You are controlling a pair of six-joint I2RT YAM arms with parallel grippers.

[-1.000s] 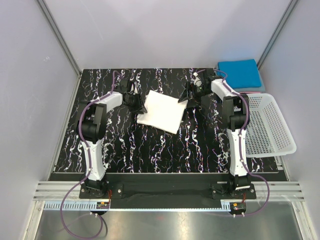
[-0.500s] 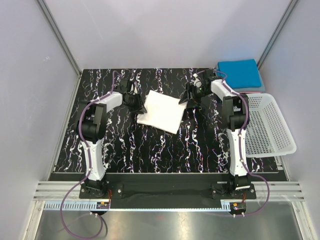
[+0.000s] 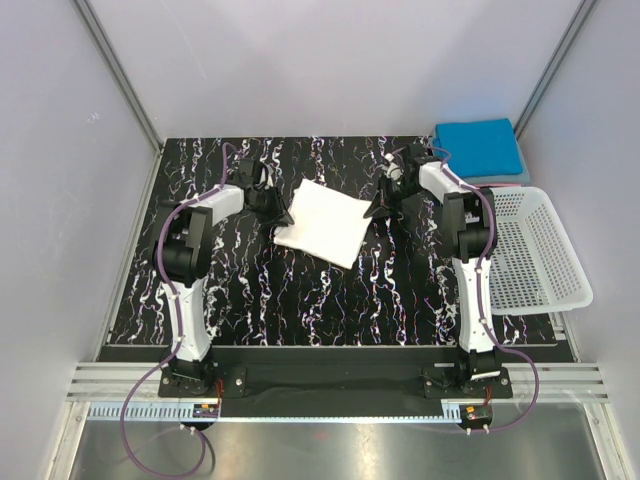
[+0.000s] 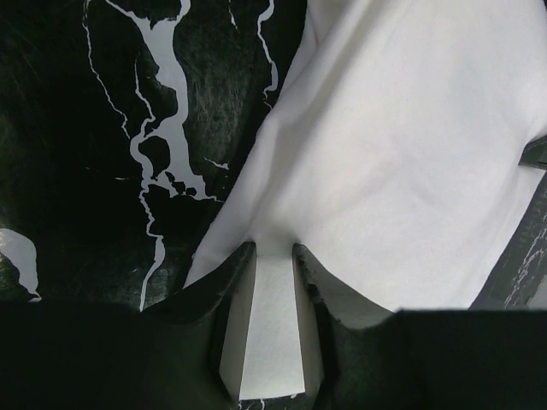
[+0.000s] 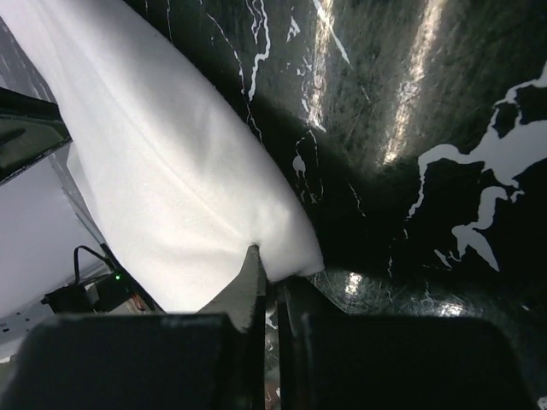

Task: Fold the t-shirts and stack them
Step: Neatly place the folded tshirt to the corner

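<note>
the folded white t-shirt (image 3: 322,222) lies toward the back of the black marbled table (image 3: 300,290), the left claw (image 3: 272,205) pinching its left edge and the right claw (image 3: 383,205) clamped on its right corner, while the folded blue t-shirt (image 3: 480,145) sits behind the white basket (image 3: 540,260)

arms: white-shelled, black-jointed left arm (image 3: 192,305), right arm (image 3: 472,300) | cables: purple, looping behind black left gripper (image 3: 280,210), black right gripper (image 3: 377,205)

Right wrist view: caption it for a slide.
Right gripper shut on a corner of the white t-shirt on marbled table.
</note>
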